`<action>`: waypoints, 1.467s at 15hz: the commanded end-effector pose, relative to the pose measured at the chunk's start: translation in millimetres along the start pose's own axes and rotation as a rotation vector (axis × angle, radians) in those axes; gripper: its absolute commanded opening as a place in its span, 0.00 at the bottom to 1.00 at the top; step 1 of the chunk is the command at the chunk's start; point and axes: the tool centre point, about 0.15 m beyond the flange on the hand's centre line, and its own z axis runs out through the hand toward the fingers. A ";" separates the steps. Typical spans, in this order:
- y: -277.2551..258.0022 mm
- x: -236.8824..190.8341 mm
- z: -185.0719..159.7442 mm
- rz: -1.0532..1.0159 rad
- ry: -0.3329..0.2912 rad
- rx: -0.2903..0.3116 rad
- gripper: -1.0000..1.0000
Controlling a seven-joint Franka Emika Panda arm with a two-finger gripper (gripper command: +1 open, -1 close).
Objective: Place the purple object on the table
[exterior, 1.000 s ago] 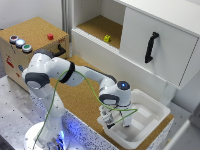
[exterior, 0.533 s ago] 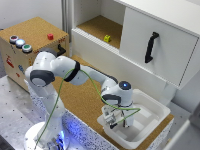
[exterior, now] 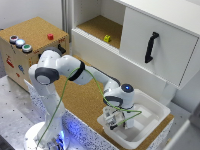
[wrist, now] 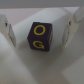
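Purple lettered cube sits between my two fingers, my pincer spread wide and touching neither side, so I should centre, sink a little, and close squarely on its flat faces. Only the wrist view shows that cube and gap; the exterior view hides it but shows me down inside the white bin on the cork surface.

I see a cork box with three buttons and a red block on top (exterior view's left), plus a yellow object in the white cabinet.
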 end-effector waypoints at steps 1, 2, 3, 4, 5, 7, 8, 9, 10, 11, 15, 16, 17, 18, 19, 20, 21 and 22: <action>5.2 14.7 5.5 -0.031 0.000 0.078 0.00; 4.0 15.8 4.9 -0.036 -0.001 0.078 0.00; 3.0 15.7 3.6 -0.039 0.002 0.077 0.00; 2.0 16.4 -0.2 -0.043 0.008 0.081 0.00; -1.1 17.6 -9.2 -0.049 0.031 0.088 0.00; -10.6 22.6 -32.3 -0.080 0.085 0.093 0.00; -15.8 25.2 -44.2 -0.097 0.114 0.095 0.00; -24.1 28.8 -63.2 -0.117 0.158 0.101 0.00; -33.0 31.7 -80.0 -0.146 0.193 0.107 0.00; -43.8 34.2 -96.8 -0.181 0.228 0.117 0.00; -98.1 44.6 -137.2 -0.396 0.252 0.221 0.00; -117.2 45.4 -138.7 -0.464 0.231 0.245 0.00; -132.0 45.3 -136.3 -0.517 0.206 0.273 0.00; -148.1 43.6 -131.3 -0.576 0.171 0.276 0.00; -164.5 40.9 -127.2 -0.637 0.144 0.270 0.00; -178.5 36.9 -121.0 -0.683 0.115 0.259 0.00; -189.6 32.4 -113.3 -0.721 0.088 0.260 0.00; -199.4 27.9 -106.1 -0.754 0.064 0.253 0.00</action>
